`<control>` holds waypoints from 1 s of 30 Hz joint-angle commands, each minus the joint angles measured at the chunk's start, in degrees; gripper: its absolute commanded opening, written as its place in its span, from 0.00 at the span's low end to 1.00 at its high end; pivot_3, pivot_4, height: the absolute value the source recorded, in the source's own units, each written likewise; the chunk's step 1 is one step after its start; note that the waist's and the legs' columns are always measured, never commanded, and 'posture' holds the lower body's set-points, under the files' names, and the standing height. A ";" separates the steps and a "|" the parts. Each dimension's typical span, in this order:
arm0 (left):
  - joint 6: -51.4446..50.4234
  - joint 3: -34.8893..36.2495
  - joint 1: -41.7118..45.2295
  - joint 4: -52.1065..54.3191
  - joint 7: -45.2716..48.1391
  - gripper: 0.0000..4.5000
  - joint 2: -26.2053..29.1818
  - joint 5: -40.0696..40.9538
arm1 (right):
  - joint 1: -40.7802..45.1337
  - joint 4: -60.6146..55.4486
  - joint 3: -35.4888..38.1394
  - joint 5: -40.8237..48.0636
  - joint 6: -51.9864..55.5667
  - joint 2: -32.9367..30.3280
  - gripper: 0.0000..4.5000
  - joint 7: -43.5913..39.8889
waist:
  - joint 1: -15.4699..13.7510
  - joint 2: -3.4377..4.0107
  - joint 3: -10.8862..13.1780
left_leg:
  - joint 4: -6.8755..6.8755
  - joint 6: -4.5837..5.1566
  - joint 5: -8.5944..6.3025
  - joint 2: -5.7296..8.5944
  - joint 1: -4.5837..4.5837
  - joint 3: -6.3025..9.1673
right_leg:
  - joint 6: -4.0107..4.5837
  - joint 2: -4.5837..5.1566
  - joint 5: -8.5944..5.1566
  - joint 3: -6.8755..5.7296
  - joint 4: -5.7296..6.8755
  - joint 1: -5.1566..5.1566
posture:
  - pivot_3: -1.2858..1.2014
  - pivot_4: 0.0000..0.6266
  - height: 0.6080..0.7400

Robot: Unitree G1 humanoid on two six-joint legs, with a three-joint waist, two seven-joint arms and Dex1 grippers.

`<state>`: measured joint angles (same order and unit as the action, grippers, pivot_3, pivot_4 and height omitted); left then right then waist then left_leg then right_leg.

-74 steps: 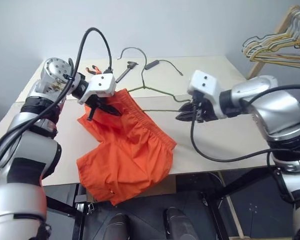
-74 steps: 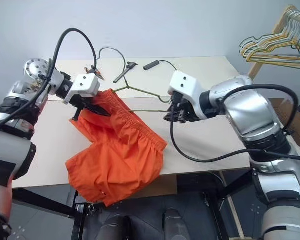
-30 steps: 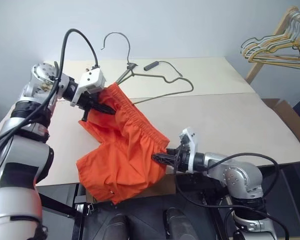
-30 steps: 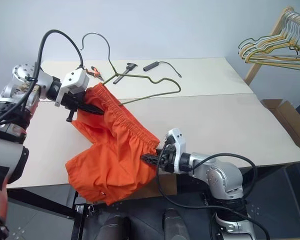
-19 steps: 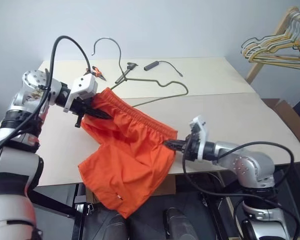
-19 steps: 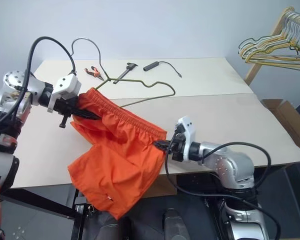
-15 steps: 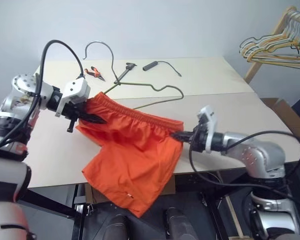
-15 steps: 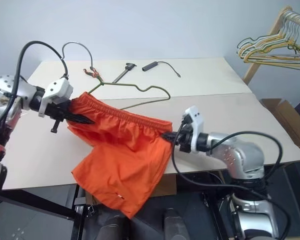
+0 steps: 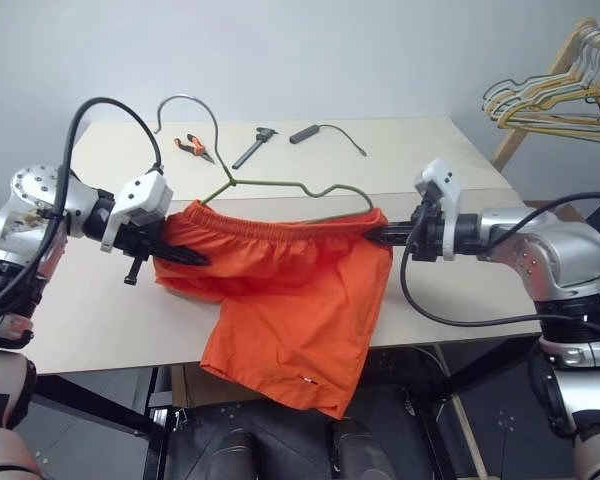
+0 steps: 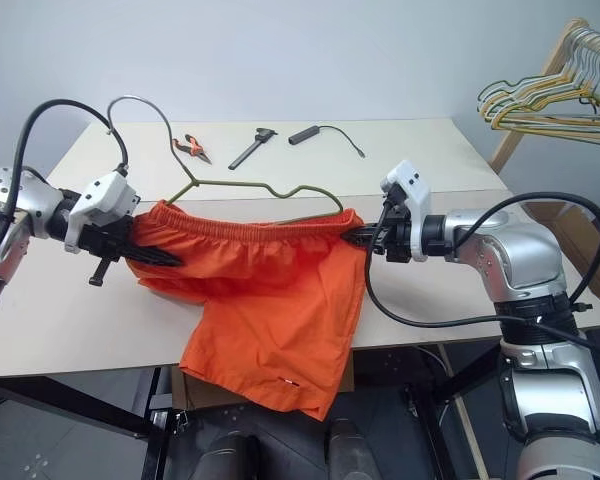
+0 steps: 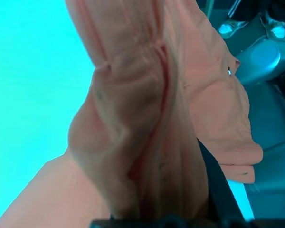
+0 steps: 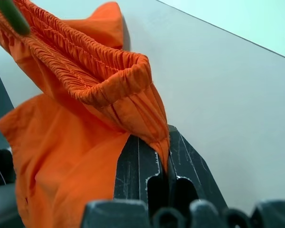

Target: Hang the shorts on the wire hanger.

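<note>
You now have the bright orange elastic-waisted fabric shorts [image 9: 290, 290] stretched taut: your right end effector [image 9: 380, 234] has clamped one waistband end and lifted it off the counter [image 9: 460, 280], left end effector [image 9: 185, 255] pinching the other. The thin wire hanger [image 9: 280, 185] sits just behind the shorts, waistband touching it, ready for threading. Right wrist view confirms fabric pinched between fingers [image 12: 137, 161].

Bright, even light; soft shadows; close fabric perhaps blurred.

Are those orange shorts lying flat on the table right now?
No, both grippers hold the shorts stretched by the waistband above the table, with the legs hanging past its front edge.
</note>
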<state>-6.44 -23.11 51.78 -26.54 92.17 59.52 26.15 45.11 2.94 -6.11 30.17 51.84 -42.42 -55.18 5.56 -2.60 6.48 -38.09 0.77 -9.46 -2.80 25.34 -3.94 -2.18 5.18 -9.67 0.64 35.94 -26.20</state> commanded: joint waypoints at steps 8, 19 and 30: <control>-0.39 4.61 -4.14 -1.65 0.32 0.01 0.98 -7.76 | 4.94 4.48 2.82 -4.26 -4.77 -5.97 0.01 -3.17 | 0.13 0.03 -0.05 | 0.00 -0.01 0.00 -0.02 0.00 -0.04 | -0.21 0.01 0.14 0.01 0.00 -0.03 | 0.48 0.00 1.00; 3.58 3.51 -3.29 -5.76 -1.66 0.01 -2.41 -17.05 | 5.07 -1.01 2.81 -3.25 -5.02 -6.64 0.01 -5.01 | 0.19 0.18 -0.42 | 0.00 -0.01 0.00 0.00 0.00 -0.08 | -0.21 0.04 0.16 0.02 0.02 -0.04 | 0.47 0.00 1.00; 7.42 2.81 6.82 -17.41 -5.00 0.01 -14.92 -26.26 | 7.51 -11.52 -7.09 -6.01 -0.37 -0.27 0.06 -2.01 | 1.13 0.21 -1.15 | -0.01 -0.01 0.00 0.00 0.00 -0.08 | -0.22 0.05 0.17 0.02 0.04 -0.05 | 0.46 0.00 1.00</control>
<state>0.07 -21.41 56.41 -42.88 87.84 44.96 0.66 50.96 -6.64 -13.17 25.05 50.72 -42.75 -58.03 6.68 -2.39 5.33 -38.10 0.75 -9.47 -2.80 25.35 -4.02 -2.40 5.23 -9.51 0.65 35.98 -26.25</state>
